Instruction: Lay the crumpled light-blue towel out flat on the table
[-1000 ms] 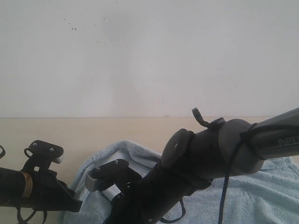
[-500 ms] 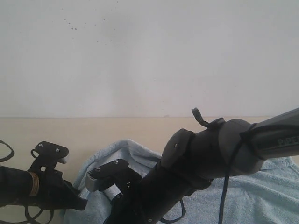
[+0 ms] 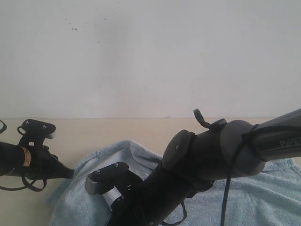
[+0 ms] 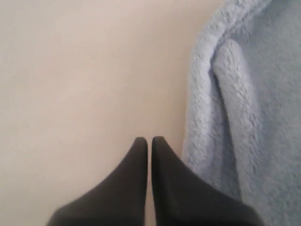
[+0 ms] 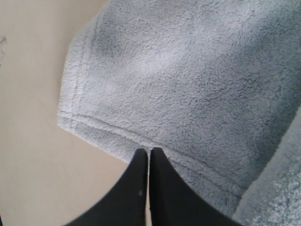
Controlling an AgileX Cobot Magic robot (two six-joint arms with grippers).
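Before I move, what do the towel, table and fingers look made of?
The towel: pale blue fleece or terry, with a fluffy nap and a stitched hem. The table: smooth matte beige, perhaps laminate; no grain shows. The fingers: black, smooth and dull, probably plastic or rubber; cannot tell which.

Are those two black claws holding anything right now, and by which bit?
The left tool is shut on nothing, over the table beside the towel. The right tool is shut at the towel's hem; whether it pinches the hem cannot be told.
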